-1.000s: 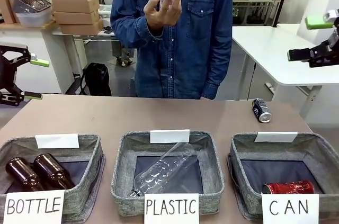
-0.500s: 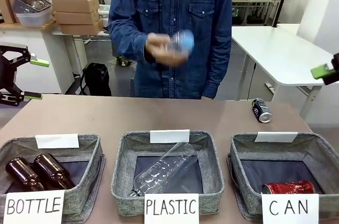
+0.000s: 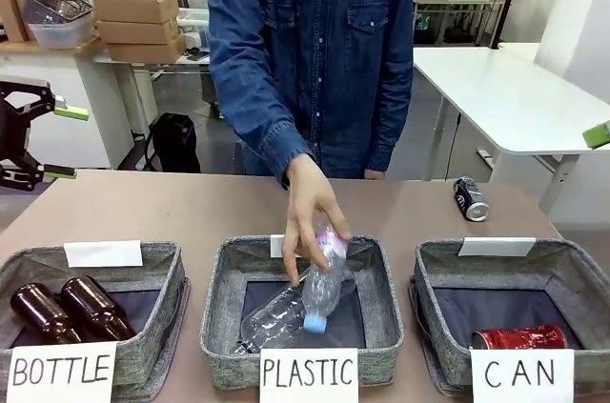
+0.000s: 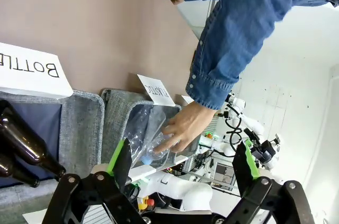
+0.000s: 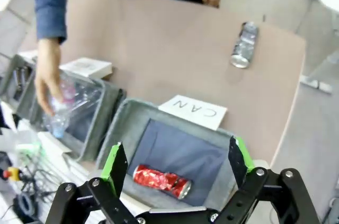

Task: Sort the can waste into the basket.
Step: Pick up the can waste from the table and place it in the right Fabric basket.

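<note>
A red can (image 3: 519,337) lies on its side in the grey CAN basket (image 3: 583,274) at the front right. The black can (image 3: 470,199) lies on the brown table behind that basket. From the right wrist, my right gripper (image 5: 177,160) hangs open high over the CAN basket (image 5: 126,124), with the red can (image 5: 160,180) below and the black can (image 5: 243,45) farther off. One of its green pads (image 3: 599,134) shows at the right edge. My left gripper (image 3: 65,143) stands open and empty at the far left, off the table; it shows open (image 4: 183,160) in its wrist view.
A person in a denim shirt stands across the table, one hand (image 3: 310,217) putting a clear plastic bottle (image 3: 322,284) into the PLASTIC basket (image 3: 217,317), where another clear bottle lies. The BOTTLE basket (image 3: 170,298) holds two brown bottles.
The person's hand came down from chest height with the clear bottle to the PLASTIC basket. My right gripper moved rightward, almost out of the front view. The left arm stayed still.
</note>
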You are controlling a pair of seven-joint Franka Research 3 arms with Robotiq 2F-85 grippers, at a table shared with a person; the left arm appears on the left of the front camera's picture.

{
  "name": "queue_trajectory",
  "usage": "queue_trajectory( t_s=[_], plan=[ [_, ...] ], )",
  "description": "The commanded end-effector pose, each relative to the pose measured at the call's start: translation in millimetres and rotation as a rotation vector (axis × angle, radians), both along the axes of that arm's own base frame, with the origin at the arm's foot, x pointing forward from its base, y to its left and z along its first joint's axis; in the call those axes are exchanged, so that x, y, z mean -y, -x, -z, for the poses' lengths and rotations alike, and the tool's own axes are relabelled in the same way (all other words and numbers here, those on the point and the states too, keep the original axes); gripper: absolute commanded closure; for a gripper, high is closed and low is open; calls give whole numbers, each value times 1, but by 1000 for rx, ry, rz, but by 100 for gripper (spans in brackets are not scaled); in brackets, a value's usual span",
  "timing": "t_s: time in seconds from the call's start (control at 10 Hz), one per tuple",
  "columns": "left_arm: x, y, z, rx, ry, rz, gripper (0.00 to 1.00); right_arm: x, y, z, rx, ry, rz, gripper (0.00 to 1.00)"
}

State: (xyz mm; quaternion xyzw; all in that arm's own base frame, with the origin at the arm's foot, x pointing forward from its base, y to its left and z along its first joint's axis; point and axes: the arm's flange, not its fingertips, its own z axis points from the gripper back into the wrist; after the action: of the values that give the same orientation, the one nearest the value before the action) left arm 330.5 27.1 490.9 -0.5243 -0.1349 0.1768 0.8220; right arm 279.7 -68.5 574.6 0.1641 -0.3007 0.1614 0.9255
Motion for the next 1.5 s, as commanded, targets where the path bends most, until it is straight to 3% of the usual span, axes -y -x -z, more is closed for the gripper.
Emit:
queue_trajectory(
  t_s=[0.0, 0.2, 0.4, 0.5, 0.7, 0.8, 0.9, 1.0, 1.1, 1.4],
  plan=[
    [-2, 1, -1, 8, -2, 13, 0, -14, -54, 24, 45, 132, 65, 0],
    [-2, 1, -1, 8, -2, 13, 0, -25, -121, 66, 51, 186, 95, 0],
    [-2, 1, -1, 8, -2, 13, 0, -40, -185, 144, -79, 154, 44, 0],
    [-2, 1, -1, 8, -2, 13, 0, -41, -200, 181, -123, 185, 88, 0],
    [-2, 1, -1, 8, -2, 13, 0, -38, -221, 229, -119, 221, 183, 0],
    [-2, 1, -1, 8, -2, 13, 0, -37, -217, 225, -82, 203, 207, 0],
    [-2, 1, -1, 8, -2, 13, 0, -43, -200, 231, -155, 239, 117, 0],
    [-2, 1, -1, 8, -2, 13, 0, -43, -200, 231, -155, 239, 117, 0],
    [-2, 1, -1, 8, -2, 13, 0, -39, -215, 242, -150, 237, 163, 0],
    [-2, 1, -1, 8, -2, 13, 0, -30, -257, 232, -170, 292, 219, 0]
  ],
)
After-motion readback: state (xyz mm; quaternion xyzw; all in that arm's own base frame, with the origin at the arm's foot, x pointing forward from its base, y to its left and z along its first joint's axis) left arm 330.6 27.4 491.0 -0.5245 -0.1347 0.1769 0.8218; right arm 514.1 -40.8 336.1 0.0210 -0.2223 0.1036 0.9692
